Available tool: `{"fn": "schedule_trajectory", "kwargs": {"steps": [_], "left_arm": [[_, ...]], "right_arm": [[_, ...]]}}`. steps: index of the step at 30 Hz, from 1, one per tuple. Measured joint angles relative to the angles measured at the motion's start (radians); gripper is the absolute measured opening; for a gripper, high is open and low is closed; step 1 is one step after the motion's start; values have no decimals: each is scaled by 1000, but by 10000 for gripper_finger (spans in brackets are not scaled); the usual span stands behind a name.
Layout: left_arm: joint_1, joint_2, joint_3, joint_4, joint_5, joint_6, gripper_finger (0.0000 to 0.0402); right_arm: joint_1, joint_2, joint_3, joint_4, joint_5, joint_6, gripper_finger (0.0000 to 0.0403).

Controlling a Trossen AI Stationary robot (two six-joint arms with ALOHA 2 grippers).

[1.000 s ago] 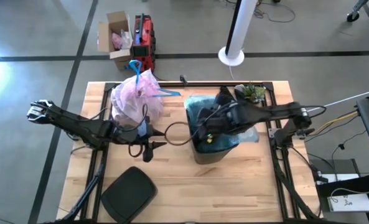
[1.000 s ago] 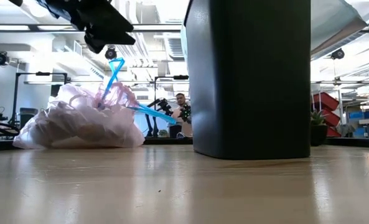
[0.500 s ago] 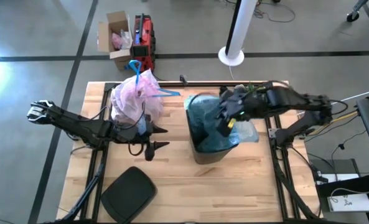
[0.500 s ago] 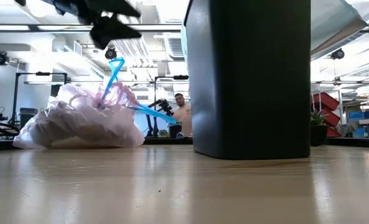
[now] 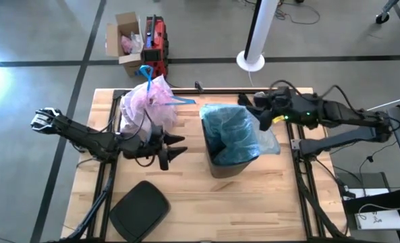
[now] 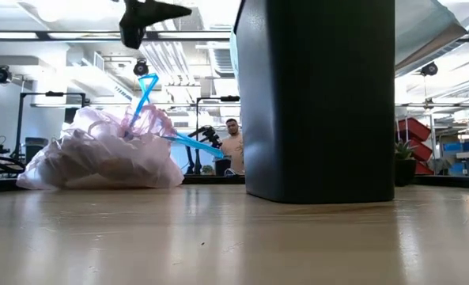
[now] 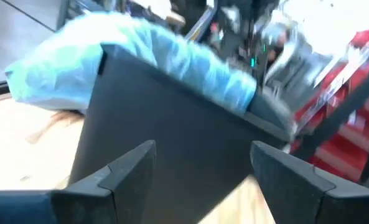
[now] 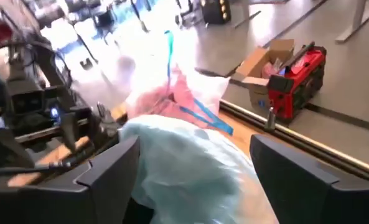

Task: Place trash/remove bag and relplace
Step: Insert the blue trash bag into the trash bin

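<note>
The bag (image 5: pixel 148 104), pinkish-white and tied shut with a blue drawstring (image 6: pixel 143 91), rests with its bottom on the table at the far left. The trash is in the bag. A black bin (image 5: pixel 228 160) stands mid-table, and a light blue liner (image 5: pixel 230 128) is draped over its rim. My left gripper (image 5: pixel 175 146) hovers open and level between the bag and the bin; it faces the bin's wall (image 7: pixel 172 130). My right gripper (image 5: pixel 259 116) is open above the bin's far right corner and looks over the liner (image 8: pixel 190 162) toward the bag (image 8: pixel 168 93).
A black lid (image 5: pixel 139 208) lies on the table near the front left. A small plant (image 5: pixel 275 99) stands at the far right edge. On the floor behind the table are a cardboard box (image 5: pixel 127 40) and a red toolbox (image 5: pixel 156 44). A person (image 6: pixel 232 147) stands far off.
My right gripper has drawn up out of the bin and back toward the table's far right corner, which leaves the blue liner spread in the bin. My left gripper has risen a little, tipped up to level and rolled, so that its fingers now face the bin.
</note>
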Motion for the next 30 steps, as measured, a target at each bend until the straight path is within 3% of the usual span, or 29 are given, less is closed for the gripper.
{"fn": "schedule_trajectory", "kwargs": {"steps": [4,8,14,20,25,30], "left_arm": [[-5,0,0,137,-29,-49,250],[-5,1,0,201,-36,-110,254],[-5,27,0,209,-36,-208,255],[-21,66,0,223,-30,-305,255],[-63,62,0,227,-31,-309,255],[-89,56,0,228,-36,-314,255]], "right_arm": [[-27,-156,-187,74,6,72,307],[-55,-316,-316,19,98,234,310],[-115,-480,-422,-132,94,398,305],[-131,-504,-589,-165,-210,622,308],[-129,-594,-622,-103,-253,687,311],[-129,-724,-628,-176,-341,775,311]]}}
